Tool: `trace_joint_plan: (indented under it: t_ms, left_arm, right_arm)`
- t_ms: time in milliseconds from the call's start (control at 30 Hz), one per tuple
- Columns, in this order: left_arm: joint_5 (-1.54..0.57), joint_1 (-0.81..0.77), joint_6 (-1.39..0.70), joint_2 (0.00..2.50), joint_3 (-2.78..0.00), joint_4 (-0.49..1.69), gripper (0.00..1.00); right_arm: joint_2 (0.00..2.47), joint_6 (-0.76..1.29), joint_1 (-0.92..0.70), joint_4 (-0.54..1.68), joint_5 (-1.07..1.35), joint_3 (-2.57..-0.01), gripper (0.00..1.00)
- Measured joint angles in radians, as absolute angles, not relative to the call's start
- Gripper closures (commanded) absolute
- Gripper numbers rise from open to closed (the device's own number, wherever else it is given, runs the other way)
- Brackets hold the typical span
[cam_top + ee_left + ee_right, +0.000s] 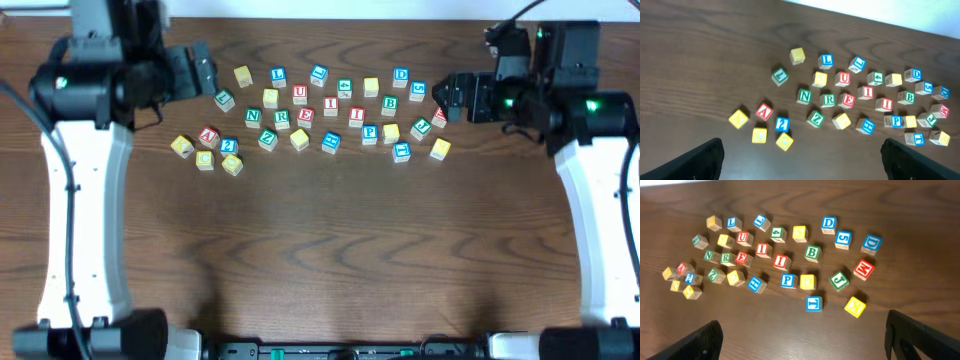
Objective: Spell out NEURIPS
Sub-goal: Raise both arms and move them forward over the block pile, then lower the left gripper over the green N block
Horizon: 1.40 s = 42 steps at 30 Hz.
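Your left jaws are sitting nearer the green N (253, 116), lying at four o'clock from them overhead; both jaws are gaping released, holding nothing.

We see soft, even light from above; table (330, 260) has a mild sheen. Short faint shadows under cubes (331, 107). Overhead view is soft, letters barely readable. Wrist views are sharper mid-frame; fingertips (700, 160) at the bottom edges are dark, blurred. White strip (890, 7) atop left wrist view is blown out.

Overhead looks straight down at the table (320, 260); both wrist views slant onto the same cubes (828, 100).
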State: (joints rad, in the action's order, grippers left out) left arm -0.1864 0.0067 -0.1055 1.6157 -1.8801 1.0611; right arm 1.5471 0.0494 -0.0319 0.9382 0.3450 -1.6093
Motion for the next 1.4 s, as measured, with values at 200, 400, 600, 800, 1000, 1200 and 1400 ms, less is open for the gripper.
trace_joint_plan:
  t_ms: [200,400,600,800,1000,1200,1400]
  left_arm:
    - [-0.148,-0.047,-0.108,1.717,-1.952,1.082,0.01]
    - [-0.139,-0.059,-0.108,1.833,-1.952,1.083,0.02]
    - [-0.134,-0.061,-0.108,1.889,-1.952,1.051,0.02]
    - [-0.196,-0.063,-0.111,1.889,-1.952,1.009,0.02]
    - [-0.173,-0.088,-0.166,1.898,-1.952,1.005,0.02]
    - [-0.09,-0.131,-0.2,1.977,-1.952,1.002,0.07]
    - [-0.042,-0.155,-0.214,2.09,-1.952,0.985,0.22]
  right_arm:
    - [1.581,0.01,-0.032,0.92,0.353,-1.627,0.01]
    - [1.581,-0.005,-0.032,0.901,0.357,-1.634,0.01]
    - [1.581,-0.009,-0.032,0.916,0.361,-1.634,0.01]
    - [1.581,-0.009,-0.032,0.916,0.363,-1.634,0.01]
    - [1.582,-0.01,-0.032,0.916,0.363,-1.634,0.01]
    - [1.582,-0.01,-0.032,0.916,0.364,-1.634,0.01]
    - [1.582,-0.012,-0.032,0.916,0.364,-1.634,0.01]
